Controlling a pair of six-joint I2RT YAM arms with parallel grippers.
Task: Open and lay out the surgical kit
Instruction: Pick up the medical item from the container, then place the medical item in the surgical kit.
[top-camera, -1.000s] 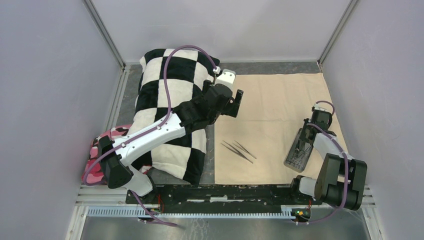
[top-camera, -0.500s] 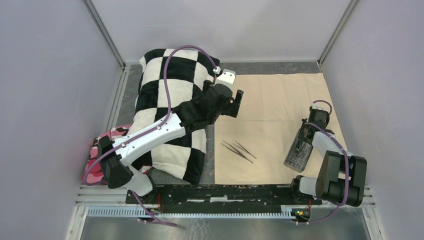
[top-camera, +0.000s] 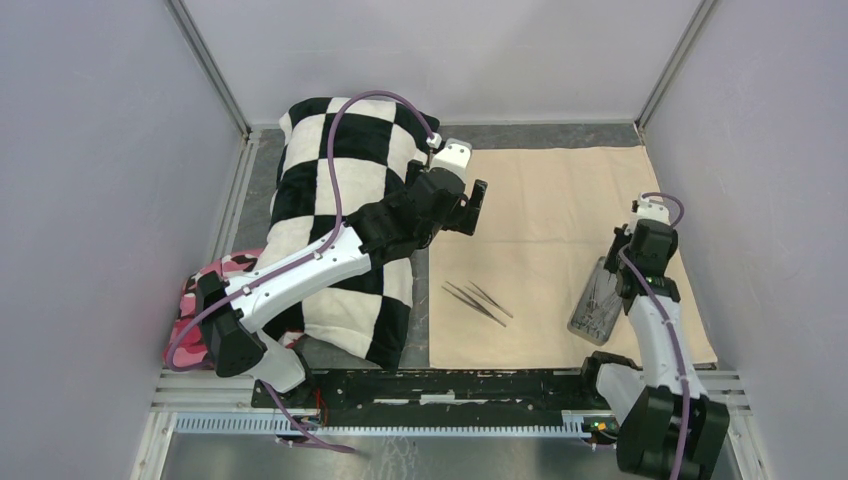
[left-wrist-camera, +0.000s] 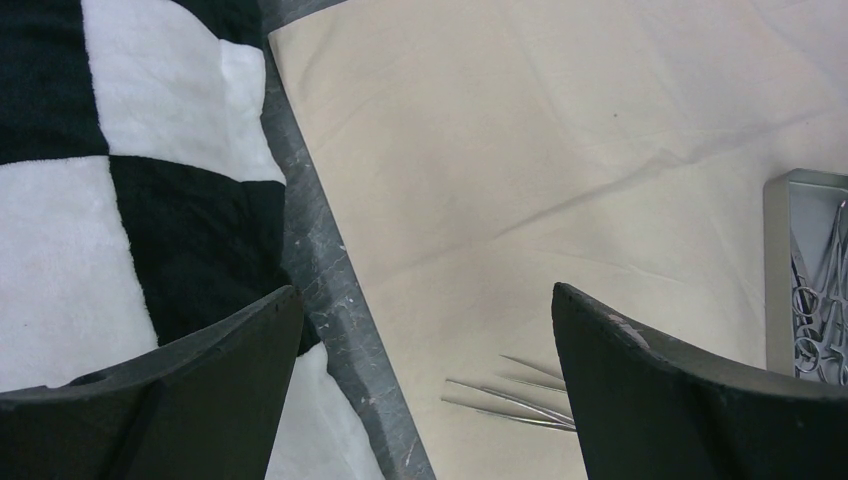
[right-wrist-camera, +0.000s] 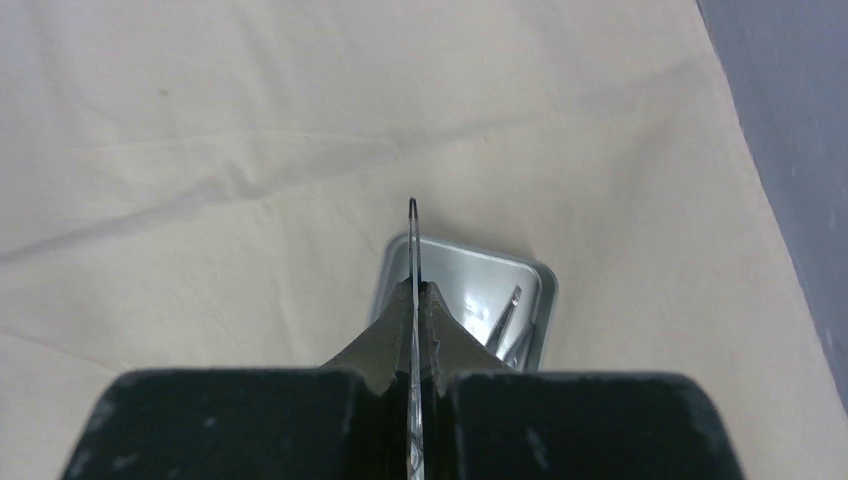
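Beige cloth (top-camera: 560, 200) lies unfolded and spread flat under both grippers, so we log the opening step as done.

Right gripper (right-wrist-camera: 415, 300): jaws fully closed on a thin steel tool (right-wrist-camera: 413, 235), which we see edge-on, its tip poking out past the fingertips. We cannot tell from this angle whether it is a pair of tweezers or something else. The gripper hangs directly over the tray (right-wrist-camera: 455, 270), and the tool looks lifted clear of it, though contact at the hidden end cannot be ruled out.

Left gripper (left-wrist-camera: 424, 295): jaws as wide apart as they go, nothing between them. It hovers over the cloth's edge, with the pillow (left-wrist-camera: 120, 150) just to its left.

Laid out so far: tweezers (top-camera: 478, 300), at least two pairs in a loose fan, rest on the cloth between the two grippers, nearer the arm bases than the left one and well to the left of the right one.

Left to do, in our judgement: the tray holds more pieces, including ring-handled forceps (left-wrist-camera: 815, 320) visible at the far right of the left wrist view. The held tool needs a place on the cloth, and then the rest of the tray's contents need the same. We put progress at somewhere under halfway through the laying-out, since the exact count inside the tray is not readable.
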